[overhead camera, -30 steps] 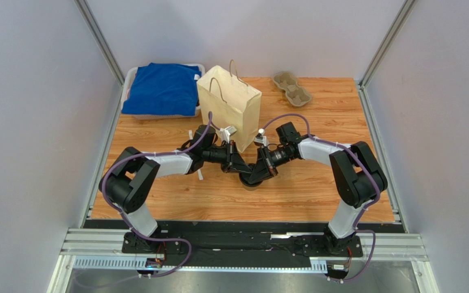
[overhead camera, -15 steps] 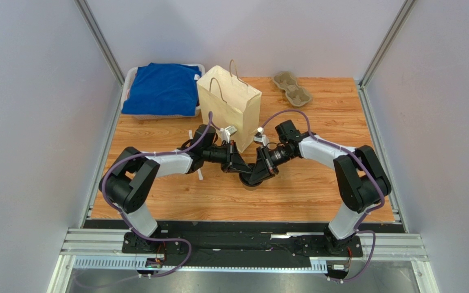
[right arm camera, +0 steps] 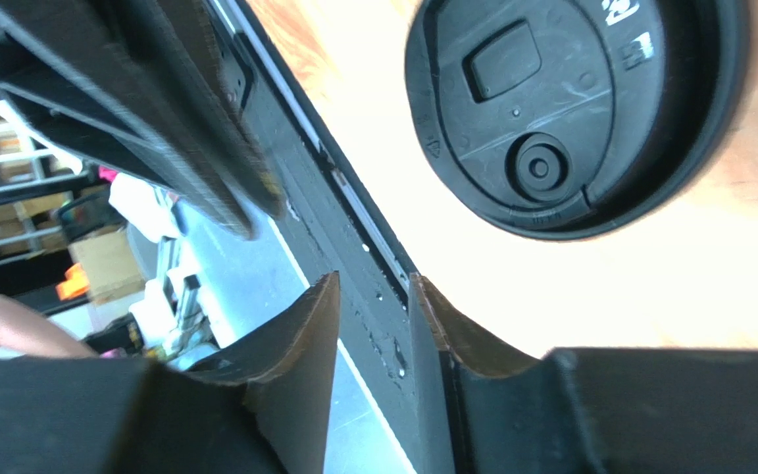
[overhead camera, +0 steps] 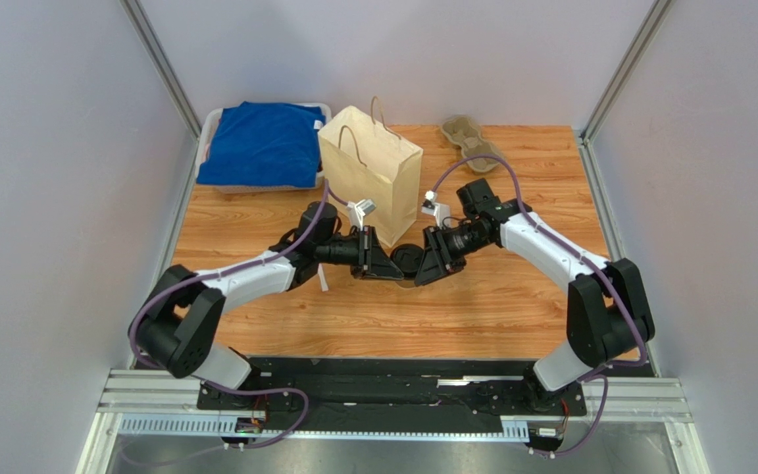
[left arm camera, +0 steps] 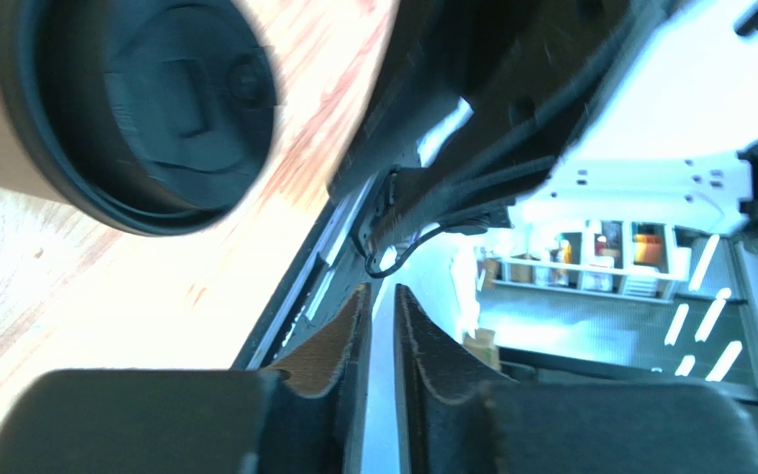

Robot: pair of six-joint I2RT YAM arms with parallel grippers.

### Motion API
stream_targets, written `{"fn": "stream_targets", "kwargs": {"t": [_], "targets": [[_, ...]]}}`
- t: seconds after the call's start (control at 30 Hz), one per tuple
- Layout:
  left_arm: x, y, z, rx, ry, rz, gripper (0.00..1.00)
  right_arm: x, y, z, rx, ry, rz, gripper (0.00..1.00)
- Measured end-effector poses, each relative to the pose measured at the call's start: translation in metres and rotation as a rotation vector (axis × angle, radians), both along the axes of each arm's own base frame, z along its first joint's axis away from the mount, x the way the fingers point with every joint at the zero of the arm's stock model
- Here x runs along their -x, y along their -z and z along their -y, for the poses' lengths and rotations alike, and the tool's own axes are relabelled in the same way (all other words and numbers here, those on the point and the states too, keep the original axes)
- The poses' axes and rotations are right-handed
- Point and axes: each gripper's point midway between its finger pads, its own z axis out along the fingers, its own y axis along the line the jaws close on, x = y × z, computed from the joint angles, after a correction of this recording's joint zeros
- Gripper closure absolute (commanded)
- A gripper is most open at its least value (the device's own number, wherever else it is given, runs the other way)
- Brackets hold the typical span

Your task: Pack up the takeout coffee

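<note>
The takeout coffee (overhead camera: 409, 261), a small brown paper cup with a black lid, stands on the table just in front of the paper bag (overhead camera: 373, 170). My two grippers flank it and neither holds it. The left gripper (overhead camera: 390, 268) sits at its left side. In the left wrist view, the left gripper (left arm camera: 381, 292) shows only a slim gap with nothing in it, and the cup (left arm camera: 136, 109) is up and to the left. The right gripper (overhead camera: 426, 273) sits at the cup's right side. The right wrist view shows this gripper (right arm camera: 375, 282) open and empty, with the lid (right arm camera: 571, 109) above it.
A grey-brown pulp cup tray (overhead camera: 472, 140) lies at the back right. A white bin with a blue cloth (overhead camera: 260, 144) stands at the back left beside the bag. A thin white straw (overhead camera: 322, 282) lies under the left arm. Grey walls close in both sides.
Both grippers have drawn back from over the cup and risen a little, so the black lid now shows between them. Both pairs of jaws have parted, the right more.
</note>
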Motion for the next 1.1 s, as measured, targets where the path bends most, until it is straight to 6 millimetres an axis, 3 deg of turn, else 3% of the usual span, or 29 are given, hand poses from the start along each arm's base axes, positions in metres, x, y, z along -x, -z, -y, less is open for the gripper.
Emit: {"fn": "stream_targets", "kwargs": {"t": [0.13,0.33,0.47,0.7,0.87,1.1], "targets": [[0.008,-0.02,-0.01,0.015,-0.013,0.072,0.63,-0.014,-0.019,0.006,-0.006,0.031,0.056,0.43],[-0.001,-0.022,-0.035,-0.024,-0.092,0.13,0.53,-0.048,-0.032,0.016,0.02,0.103,0.132,0.35],[-0.013,-0.012,-0.047,-0.07,-0.147,0.128,0.52,-0.073,-0.022,0.019,0.058,0.143,0.145,0.34],[-0.018,-0.001,-0.055,-0.107,-0.165,0.126,0.47,-0.107,0.007,0.011,0.087,0.149,0.132,0.36],[-0.023,0.01,-0.064,-0.129,-0.195,0.101,0.45,-0.111,0.013,0.0,0.023,0.101,0.118,0.4],[-0.024,0.018,-0.069,-0.144,-0.207,0.074,0.45,-0.097,0.013,-0.015,-0.063,0.004,0.104,0.47]]}}
